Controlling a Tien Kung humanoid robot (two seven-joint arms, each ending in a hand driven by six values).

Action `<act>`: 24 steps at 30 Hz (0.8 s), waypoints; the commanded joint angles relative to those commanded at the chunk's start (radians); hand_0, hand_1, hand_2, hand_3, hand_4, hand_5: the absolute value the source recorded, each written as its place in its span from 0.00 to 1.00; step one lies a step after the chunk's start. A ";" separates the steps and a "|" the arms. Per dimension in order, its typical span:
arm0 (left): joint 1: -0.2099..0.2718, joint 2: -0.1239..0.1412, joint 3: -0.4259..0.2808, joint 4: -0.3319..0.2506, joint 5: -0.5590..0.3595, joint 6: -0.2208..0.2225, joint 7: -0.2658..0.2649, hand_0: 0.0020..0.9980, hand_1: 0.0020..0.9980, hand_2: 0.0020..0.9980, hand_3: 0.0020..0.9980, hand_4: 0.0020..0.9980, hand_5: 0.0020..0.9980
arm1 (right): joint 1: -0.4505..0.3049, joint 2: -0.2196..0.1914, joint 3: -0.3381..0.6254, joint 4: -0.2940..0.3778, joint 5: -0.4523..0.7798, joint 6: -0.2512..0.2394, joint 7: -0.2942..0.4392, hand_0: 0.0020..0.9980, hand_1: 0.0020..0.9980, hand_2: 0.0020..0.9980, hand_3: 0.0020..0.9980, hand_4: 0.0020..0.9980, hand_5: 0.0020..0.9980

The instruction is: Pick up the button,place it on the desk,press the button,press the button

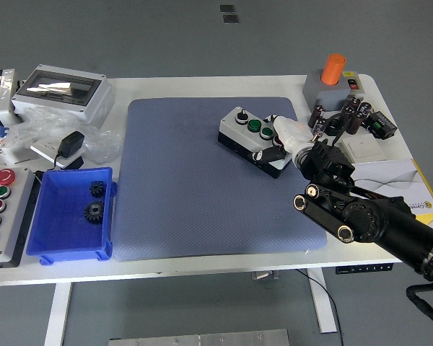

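right now the button box (251, 135), a grey case on a black base with a black knob and green buttons along its top, sits tilted over the upper right part of the blue mat (202, 187), held in the right hand (285, 140). that white hand is wrapped around the box's right end: its fingers lie over the top face near the last buttons, and the dark-tipped thumb (265, 154) presses the near side of the case, so the hand is closed on the box. whether the box's base touches the mat or hangs just above it cannot be told from this view. the black right arm (361, 216) comes in from the lower right corner and runs up to the wrist just beside the box.

the left hand is out of view.

around the mat, on the white table (224, 263), a blue bin (68, 216) with two dark gears (94, 202) stands to the left. a second control panel (0, 209) with coloured buttons lies at the left edge. a grey enclosure (61, 90) with a clear lid sits at the far left corner. to the right of the hand are a cluster of dark cylinders (339, 115), a grey block with an orange cylinder (334, 68) on it, and a yellow and white box (400, 180) partly hidden by the arm.
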 joint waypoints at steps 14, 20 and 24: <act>0.002 -0.001 0.006 0.000 -0.008 0.000 0.000 0.74 0.74 0.60 0.60 0.57 0.18 | -0.007 0.001 0.019 0.012 -0.025 0.015 0.025 0.85 0.96 1.00 1.00 1.00 0.73; 0.005 -0.002 0.006 0.000 -0.009 0.000 -0.001 0.74 0.74 0.60 0.60 0.57 0.18 | -0.025 -0.020 0.091 0.085 -0.049 -0.046 0.056 0.97 1.00 1.00 1.00 1.00 0.71; 0.005 -0.001 0.001 0.000 -0.003 0.000 -0.001 0.74 0.74 0.60 0.60 0.57 0.18 | -0.025 -0.038 0.127 0.124 -0.065 -0.058 0.060 1.00 1.00 1.00 1.00 1.00 0.71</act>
